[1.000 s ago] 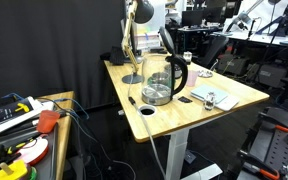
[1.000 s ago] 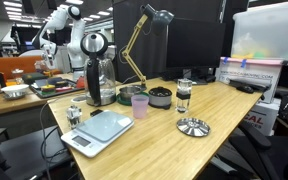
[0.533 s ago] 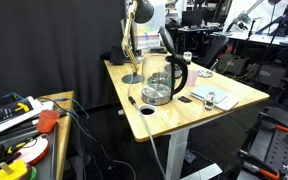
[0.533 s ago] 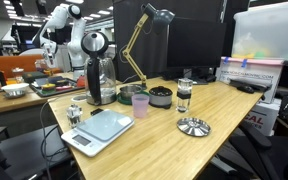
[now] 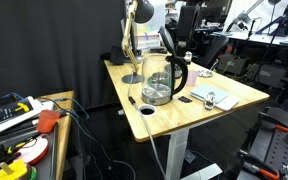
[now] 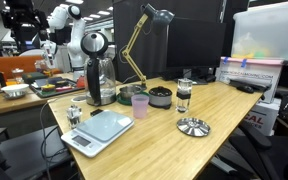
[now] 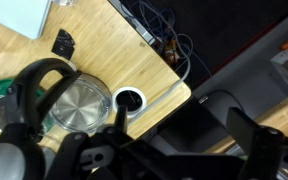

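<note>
Round cable hole [image 5: 145, 110] in the bamboo desktop [image 5: 234, 98]: just in front of the kettle. Clear glass kettle with black loop handle [image 5: 160, 82]: upright on the desktop. Black two-finger gripper [image 5: 185, 40]: about level with the kettle's raised lid, not touching; the kettle stands to one side of it. Jaws fully spread, empty.
</note>
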You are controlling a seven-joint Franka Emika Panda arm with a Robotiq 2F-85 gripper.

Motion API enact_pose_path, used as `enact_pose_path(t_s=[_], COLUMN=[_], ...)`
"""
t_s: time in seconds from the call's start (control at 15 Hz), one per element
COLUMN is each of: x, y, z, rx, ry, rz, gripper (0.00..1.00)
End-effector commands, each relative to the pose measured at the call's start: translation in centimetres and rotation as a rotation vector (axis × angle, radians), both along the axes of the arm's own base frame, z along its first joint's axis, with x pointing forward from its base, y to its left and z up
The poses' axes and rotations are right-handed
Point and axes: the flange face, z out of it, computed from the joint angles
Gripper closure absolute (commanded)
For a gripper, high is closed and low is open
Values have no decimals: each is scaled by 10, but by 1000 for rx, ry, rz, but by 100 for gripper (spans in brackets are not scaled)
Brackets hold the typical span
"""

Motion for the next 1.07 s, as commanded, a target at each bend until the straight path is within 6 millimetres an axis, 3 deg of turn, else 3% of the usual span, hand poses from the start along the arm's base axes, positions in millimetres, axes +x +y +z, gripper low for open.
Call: enact_pose_path(t_s=[0.0, 0.13, 0.53, 0.73, 1.0], x=[2, 9, 12, 17, 46], y=[8, 15, 15, 26, 36], z=[-7, -16, -14, -17, -20], rx=[18, 41, 43, 50, 83], ry=[31, 65, 69, 37, -23], rz=[32, 71, 80, 72, 29], gripper=[0, 0, 0, 0, 0])
